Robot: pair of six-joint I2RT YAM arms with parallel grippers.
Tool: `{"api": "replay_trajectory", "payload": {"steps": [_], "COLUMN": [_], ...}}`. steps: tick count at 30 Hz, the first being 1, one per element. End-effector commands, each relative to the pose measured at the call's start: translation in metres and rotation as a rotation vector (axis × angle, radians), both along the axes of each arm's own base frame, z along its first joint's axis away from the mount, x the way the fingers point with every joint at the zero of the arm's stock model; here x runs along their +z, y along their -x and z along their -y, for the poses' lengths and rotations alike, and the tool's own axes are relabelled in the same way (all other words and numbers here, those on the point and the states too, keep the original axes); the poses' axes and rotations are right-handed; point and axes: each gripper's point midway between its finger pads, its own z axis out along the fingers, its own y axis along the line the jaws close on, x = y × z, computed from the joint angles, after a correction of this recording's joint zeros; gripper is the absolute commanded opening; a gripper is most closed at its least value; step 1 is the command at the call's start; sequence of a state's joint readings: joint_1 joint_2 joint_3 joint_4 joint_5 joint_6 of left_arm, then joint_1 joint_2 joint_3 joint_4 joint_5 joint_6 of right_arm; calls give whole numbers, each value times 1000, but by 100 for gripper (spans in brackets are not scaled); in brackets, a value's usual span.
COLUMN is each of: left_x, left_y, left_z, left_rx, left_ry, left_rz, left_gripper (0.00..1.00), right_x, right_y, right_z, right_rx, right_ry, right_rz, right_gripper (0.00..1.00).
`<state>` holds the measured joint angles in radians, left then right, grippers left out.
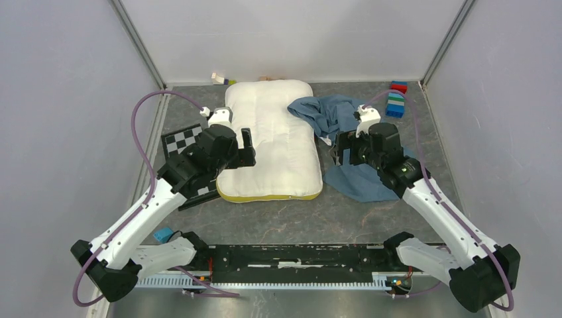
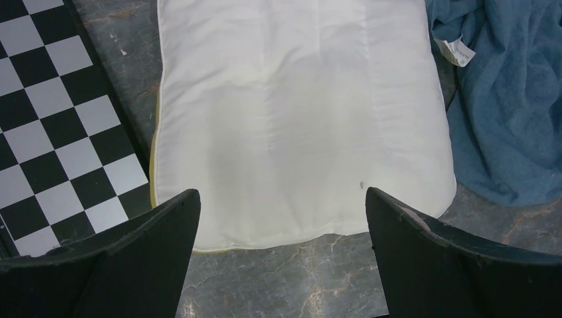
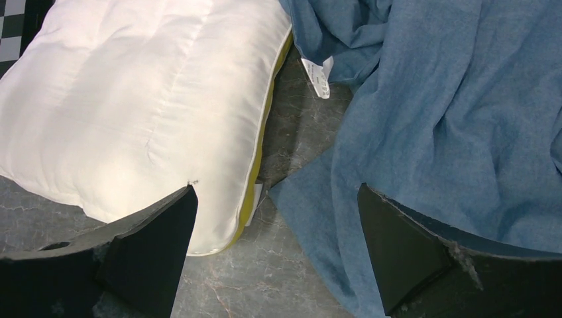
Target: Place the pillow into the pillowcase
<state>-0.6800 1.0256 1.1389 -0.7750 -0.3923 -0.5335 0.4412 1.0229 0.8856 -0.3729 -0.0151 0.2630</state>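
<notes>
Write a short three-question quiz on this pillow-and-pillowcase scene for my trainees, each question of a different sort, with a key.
1. True or false: the pillow already lies inside the pillowcase.
2. In the top view, what lies just left of the pillow? A. a checkerboard B. toy blocks C. the pillowcase
3. Fill the gap: the jaws of both arms stand ____, holding nothing.
Key: 1 false, the pillowcase lies crumpled beside the pillow; 2 A; 3 open.
</notes>
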Motion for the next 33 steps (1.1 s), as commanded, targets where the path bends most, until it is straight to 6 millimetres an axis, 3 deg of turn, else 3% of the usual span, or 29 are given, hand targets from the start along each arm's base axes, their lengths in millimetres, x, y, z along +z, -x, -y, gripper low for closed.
{"api": "replay_trajectory", "payload": {"steps": [1,7,10,13,18,22,25,30,33], "left_x": [20,9,-1,-8,-19,-49,-74,-96,-126], "left_y": [-2,-11,-26,-59,-126,-165,-188,-217,-227], "left_z": [-7,-19,-22,-34,-34,-47,-50,-37,-42], "left_rx": [35,83,116,209,263,304,281,207,250], "left_ry": [20,-46,-60,-19,82,63,90,141,90], "left_rz": [51,16,-17,-58,-78,-146,-182,-215,-283], "left_gripper": [100,100,100,100,100,100,100,100,100], "right_x": [3,-14,-24,-40,-64,-69,-71,-81,-93], "right_y": [4,16,23,26,27,25,23,25,27], "right_z": [-4,-15,-26,-32,-45,-54,-60,-66,-66], "right_rx": [23,72,111,118,129,131,133,134,135], "right_ry": [6,30,45,57,37,30,31,34,50], "right_rz": [22,-19,-44,-66,-108,-113,-111,-122,-149], "right_gripper": [98,98,98,98,98,98,98,98,98]}}
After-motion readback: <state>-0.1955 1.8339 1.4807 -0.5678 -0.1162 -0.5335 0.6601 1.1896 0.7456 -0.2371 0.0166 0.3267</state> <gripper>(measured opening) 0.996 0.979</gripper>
